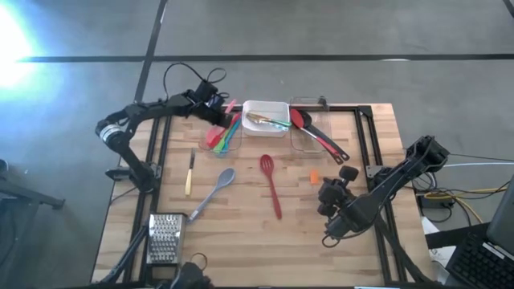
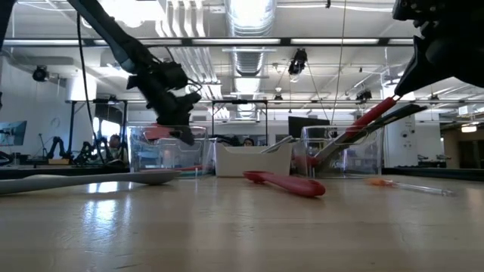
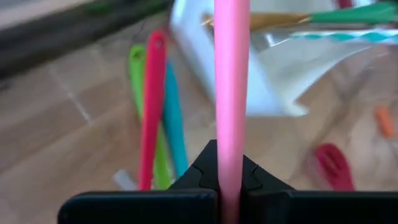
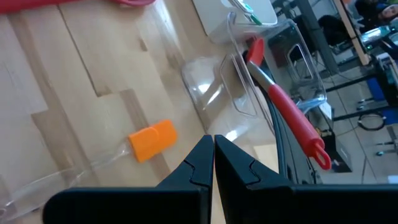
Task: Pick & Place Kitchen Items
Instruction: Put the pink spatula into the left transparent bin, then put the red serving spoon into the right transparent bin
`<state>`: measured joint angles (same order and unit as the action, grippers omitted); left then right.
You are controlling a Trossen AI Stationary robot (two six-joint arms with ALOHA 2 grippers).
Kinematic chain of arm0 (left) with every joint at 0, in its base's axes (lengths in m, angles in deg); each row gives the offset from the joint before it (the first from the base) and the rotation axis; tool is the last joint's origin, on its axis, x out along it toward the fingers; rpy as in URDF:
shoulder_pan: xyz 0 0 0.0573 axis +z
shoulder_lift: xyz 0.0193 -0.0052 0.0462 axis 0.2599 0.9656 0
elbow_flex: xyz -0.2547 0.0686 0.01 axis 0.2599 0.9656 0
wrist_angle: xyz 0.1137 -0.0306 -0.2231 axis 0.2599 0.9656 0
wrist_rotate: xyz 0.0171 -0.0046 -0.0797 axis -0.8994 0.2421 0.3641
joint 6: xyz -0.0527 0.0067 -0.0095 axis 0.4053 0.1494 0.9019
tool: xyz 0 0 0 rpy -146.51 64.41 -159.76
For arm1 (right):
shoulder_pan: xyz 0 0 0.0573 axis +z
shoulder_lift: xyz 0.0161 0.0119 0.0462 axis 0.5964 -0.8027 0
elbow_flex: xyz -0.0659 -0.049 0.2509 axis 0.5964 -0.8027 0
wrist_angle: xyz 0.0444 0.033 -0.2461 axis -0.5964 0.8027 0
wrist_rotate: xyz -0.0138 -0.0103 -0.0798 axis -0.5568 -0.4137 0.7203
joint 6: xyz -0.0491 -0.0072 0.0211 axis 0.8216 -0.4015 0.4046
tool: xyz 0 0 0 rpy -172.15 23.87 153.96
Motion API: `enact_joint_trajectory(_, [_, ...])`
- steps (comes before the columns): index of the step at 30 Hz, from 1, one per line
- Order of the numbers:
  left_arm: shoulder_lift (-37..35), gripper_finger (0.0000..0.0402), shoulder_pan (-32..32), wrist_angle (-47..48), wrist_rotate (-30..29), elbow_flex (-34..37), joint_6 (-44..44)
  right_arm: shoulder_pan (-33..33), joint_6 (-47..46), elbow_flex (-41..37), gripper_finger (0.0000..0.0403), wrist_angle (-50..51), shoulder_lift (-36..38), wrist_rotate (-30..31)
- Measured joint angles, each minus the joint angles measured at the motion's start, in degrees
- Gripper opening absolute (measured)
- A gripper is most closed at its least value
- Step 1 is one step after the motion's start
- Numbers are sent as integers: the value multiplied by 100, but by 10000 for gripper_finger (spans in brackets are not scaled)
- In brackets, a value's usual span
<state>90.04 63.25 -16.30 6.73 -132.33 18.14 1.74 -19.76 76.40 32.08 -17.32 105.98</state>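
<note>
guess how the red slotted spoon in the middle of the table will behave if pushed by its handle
The red slotted plastic spoon lies flat on the wooden table, so it would probably slide and pivot, not roll. Its long thin handle suggests it is light and perhaps slightly flexible.

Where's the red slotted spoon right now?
In the high view, the red slotted spoon lies flat near the table's middle, between the grey spoon and the small orange piece.

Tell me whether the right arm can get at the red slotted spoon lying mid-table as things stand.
Probably yes. The red slotted spoon lies alone on bare wood, nothing on it, and the right pincer hangs shut and empty just beside it. It would have to open first.
</note>
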Motion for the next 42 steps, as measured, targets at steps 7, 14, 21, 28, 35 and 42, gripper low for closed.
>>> enact_joint_trajectory(7, [91,0,2,-254,-213,271,52,-10,55,74,9,51,0,109])
enact_joint_trajectory(14, [225,0,0,-213,-341,153,92,-31,155,186,9,56,0,218])
enact_joint_trajectory(21, [236,22,-2,-135,-387,150,35,-55,359,281,9,55,0,269])
enact_joint_trajectory(28, [203,27,-2,160,-267,68,-90,-55,411,260,9,57,0,260])
enact_joint_trajectory(35, [155,81,-4,616,-245,-22,-233,-52,437,257,9,73,0,260])
enact_joint_trajectory(42, [18,167,-7,899,-253,-132,-460,-52,463,257,9,89,0,262])
